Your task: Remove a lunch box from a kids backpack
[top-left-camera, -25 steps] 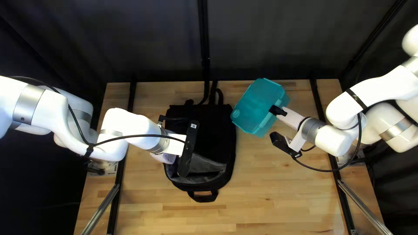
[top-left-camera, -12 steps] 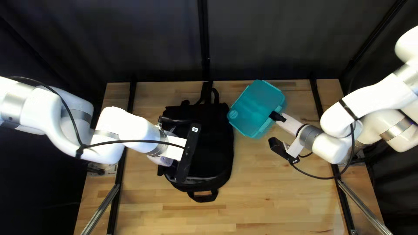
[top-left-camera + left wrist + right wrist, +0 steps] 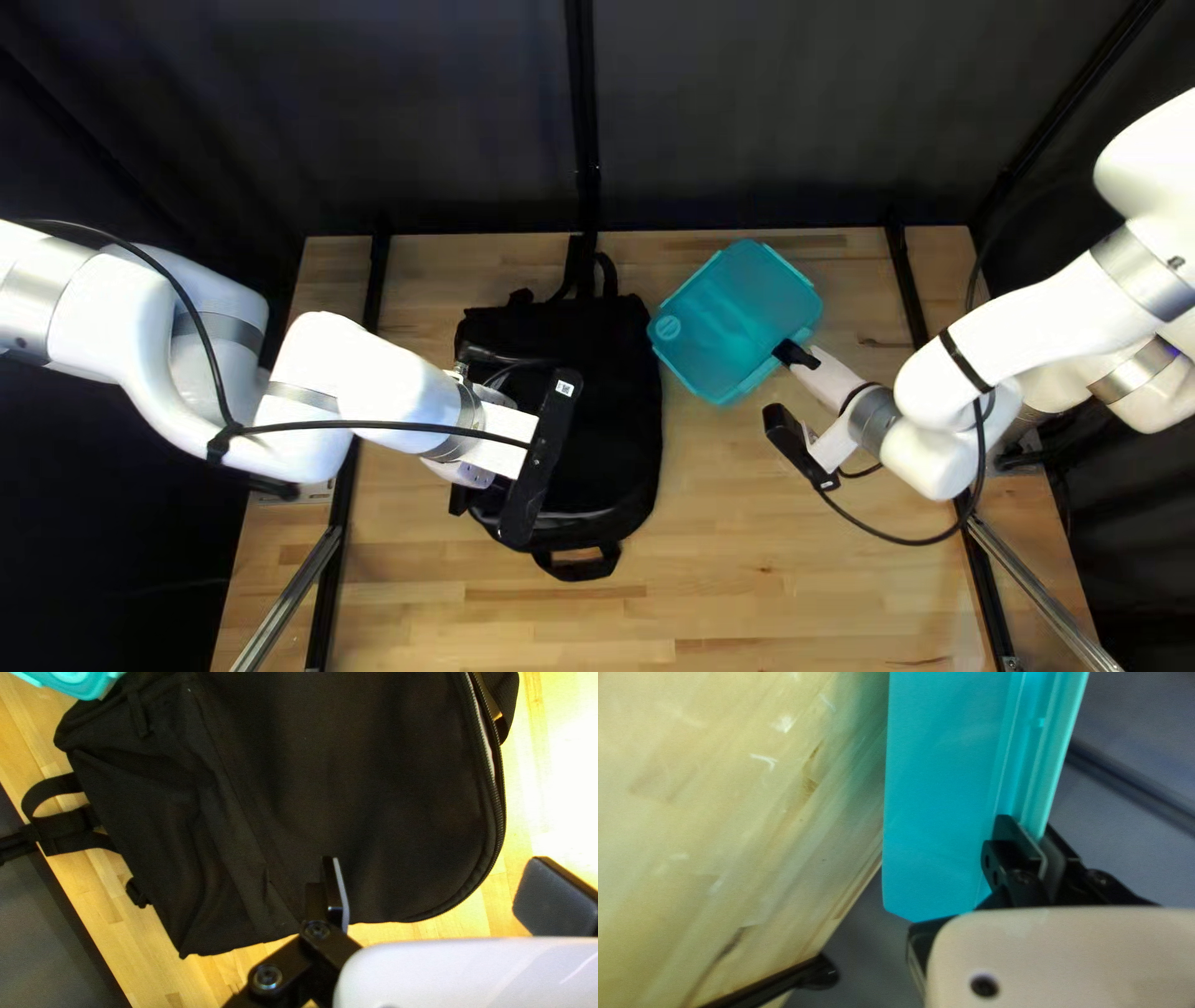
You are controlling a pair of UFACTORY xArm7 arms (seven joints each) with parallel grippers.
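1. Beside the black backpack on the wooden table, the teal lunch box is out of the bag, held at the right of the top left view.
2. The right gripper pinches the box's rim, a black finger on either side of the wall; whether the box touches the table cannot be told.
3. The left gripper stands wide above the backpack, its fingers well apart with nothing gripped between them.
4. Removal itself looks finished, and what remains appears to be a gentle set-down on bare wood, judged from the box's place beyond the bag's side.
5. Good handling would mean moving the box a little farther from the fabric, levelling it, lowering slowly, and parting the fingers only once its base is fully supported.
6. One-sided hold on the rim could let the box swing or twist, so an unhurried wrist is advisable, with the left arm kept clear of the straps.
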